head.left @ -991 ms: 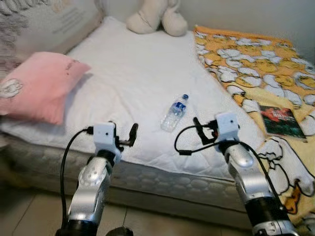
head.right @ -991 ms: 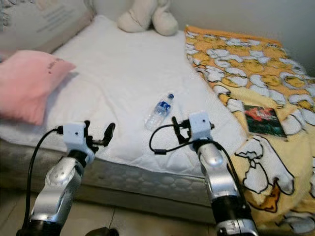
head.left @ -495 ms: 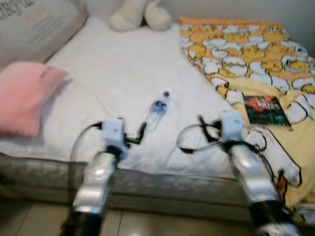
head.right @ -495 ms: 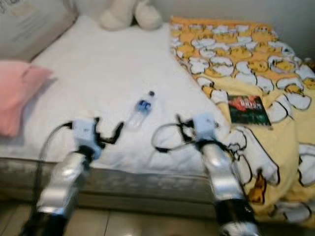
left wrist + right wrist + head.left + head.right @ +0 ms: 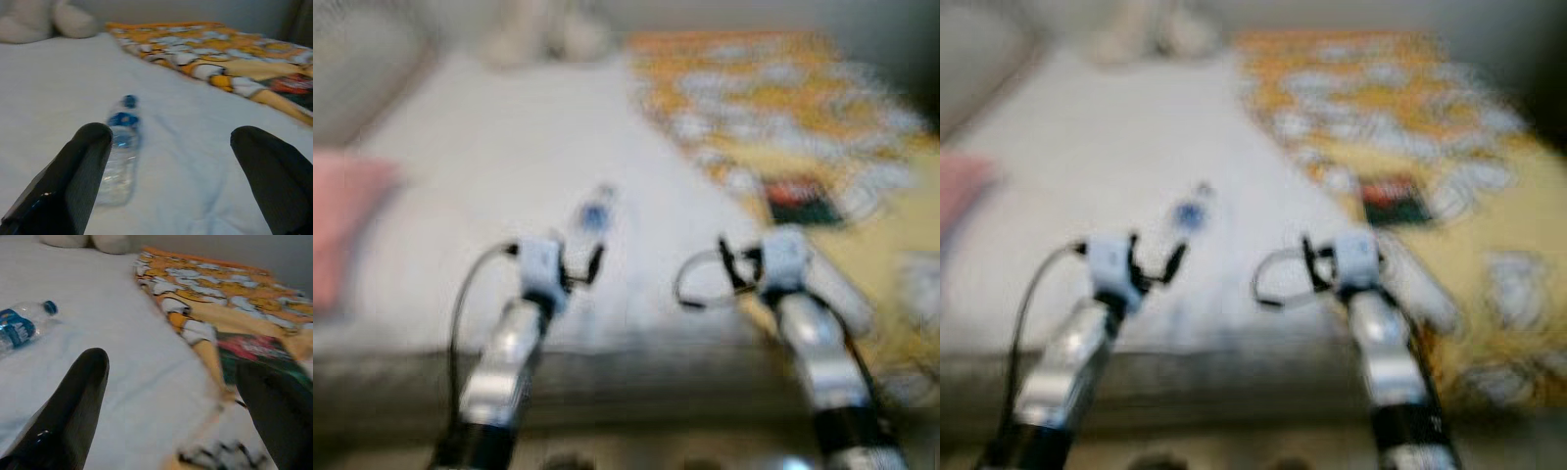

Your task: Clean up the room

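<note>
Head views heavily motion-blurred; outlines soft, fine detail lost. Clear plastic water bottle with blue cap and blue label [image 5: 119,147] lying on its side on white quilted bed [image 5: 44,98], cap end pointing toward the far end of the bed. Left gripper [image 5: 176,181] held over the near part of the bed, jaws wide apart, bottle just beyond and beside one black finger [image 5: 80,171], not touching. Right gripper [image 5: 181,406] likewise raised over the bed edge, jaws wide apart, holding nothing; bottle off to its left, partly cut by the frame edge. Yellow-orange blanket with white cartoon pattern [image 5: 205,46] covering the right part of the bed; pattern figures not legible. Dark green-and-red book [image 5: 254,357] lying flat on the blanket, cover text unreadable, partly behind a right finger. Pink pillow [image 5: 337,220] at far left, cut by the frame. Cream plush toy [image 5: 44,19] at the far end of the bed, upper part cropped.
</note>
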Controlling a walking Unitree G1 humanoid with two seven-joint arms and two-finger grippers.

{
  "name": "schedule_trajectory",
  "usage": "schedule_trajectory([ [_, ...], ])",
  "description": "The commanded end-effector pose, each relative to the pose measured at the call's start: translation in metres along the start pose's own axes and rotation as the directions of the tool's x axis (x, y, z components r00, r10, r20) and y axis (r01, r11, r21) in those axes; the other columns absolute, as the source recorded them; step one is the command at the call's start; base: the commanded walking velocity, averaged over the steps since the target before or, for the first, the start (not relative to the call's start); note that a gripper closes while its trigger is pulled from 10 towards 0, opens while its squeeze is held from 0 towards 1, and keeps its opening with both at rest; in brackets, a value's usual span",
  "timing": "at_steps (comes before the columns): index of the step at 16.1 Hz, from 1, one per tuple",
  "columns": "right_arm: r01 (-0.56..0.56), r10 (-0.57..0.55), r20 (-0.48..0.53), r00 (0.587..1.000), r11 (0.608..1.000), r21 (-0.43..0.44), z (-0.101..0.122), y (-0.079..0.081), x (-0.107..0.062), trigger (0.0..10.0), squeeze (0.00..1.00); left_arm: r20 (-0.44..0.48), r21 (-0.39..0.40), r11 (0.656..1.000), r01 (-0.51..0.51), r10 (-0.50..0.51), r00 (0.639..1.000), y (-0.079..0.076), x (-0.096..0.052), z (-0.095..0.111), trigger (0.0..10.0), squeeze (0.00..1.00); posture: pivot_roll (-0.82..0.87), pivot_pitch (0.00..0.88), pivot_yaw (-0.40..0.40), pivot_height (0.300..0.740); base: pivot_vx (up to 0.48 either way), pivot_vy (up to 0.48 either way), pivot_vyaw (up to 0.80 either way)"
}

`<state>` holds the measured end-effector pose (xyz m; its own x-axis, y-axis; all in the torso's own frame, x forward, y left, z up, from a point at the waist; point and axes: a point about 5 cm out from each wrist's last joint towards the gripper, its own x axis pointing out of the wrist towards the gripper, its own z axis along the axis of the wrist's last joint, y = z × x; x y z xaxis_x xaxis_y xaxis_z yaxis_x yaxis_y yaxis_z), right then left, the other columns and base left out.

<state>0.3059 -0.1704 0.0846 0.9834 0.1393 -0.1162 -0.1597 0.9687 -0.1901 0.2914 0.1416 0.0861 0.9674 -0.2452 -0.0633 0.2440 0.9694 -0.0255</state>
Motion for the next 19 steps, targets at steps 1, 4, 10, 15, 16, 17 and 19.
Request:
schedule_trajectory([
  [1,0.010,-0.010,0.017,1.000,1.000,-0.005,0.004,0.000,0.002,10.0,0.00,0.013,0.014,1.000,-0.013,0.013,1.000,0.002,0.002,0.003,10.0,0.00,-0.11,0.000,0.043,0.740,0.000,0.000,-0.74],
  [4,0.003,-0.003,0.024,1.000,1.000,-0.008,0.004,0.004,0.003,10.0,0.00,0.020,0.015,0.999,-0.051,0.051,0.999,0.009,0.000,0.005,10.0,0.00,-0.11,0.000,0.044,0.740,0.000,0.000,0.00],
  [10,-0.003,0.003,0.015,1.000,1.000,-0.005,0.002,0.005,0.003,10.0,0.00,0.043,0.073,0.987,-0.144,0.141,0.989,0.003,-0.001,0.009,10.0,0.00,-0.11,0.000,0.045,0.740,0.000,0.209,0.00],
  [15,-0.006,0.006,0.022,1.000,1.000,-0.006,0.004,0.004,0.004,10.0,0.00,0.067,0.060,0.989,-0.137,0.133,0.989,0.007,0.003,0.018,10.0,0.00,-0.11,0.000,0.044,0.740,0.000,0.000,0.00],
  [16,-0.003,0.003,0.025,1.000,1.000,0.002,0.004,0.003,0.003,10.0,0.00,0.077,0.046,0.990,-0.134,0.131,0.988,0.007,0.004,0.020,10.0,0.00,-0.12,0.000,0.047,0.740,0.480,0.000,0.00],
  [17,-0.004,0.004,0.026,1.000,1.000,0.005,0.003,0.003,0.002,10.0,0.00,0.079,0.044,0.990,-0.131,0.128,0.989,0.006,0.005,0.021,10.0,0.00,-0.12,0.000,0.048,0.740,0.480,0.000,0.00],
  [19,-0.008,0.008,0.024,1.000,1.000,0.010,0.002,0.002,0.000,10.0,0.00,0.070,0.050,0.991,-0.123,0.120,0.990,0.004,0.007,0.022,10.0,0.00,-0.12,0.000,0.051,0.740,0.480,0.000,0.00],
])
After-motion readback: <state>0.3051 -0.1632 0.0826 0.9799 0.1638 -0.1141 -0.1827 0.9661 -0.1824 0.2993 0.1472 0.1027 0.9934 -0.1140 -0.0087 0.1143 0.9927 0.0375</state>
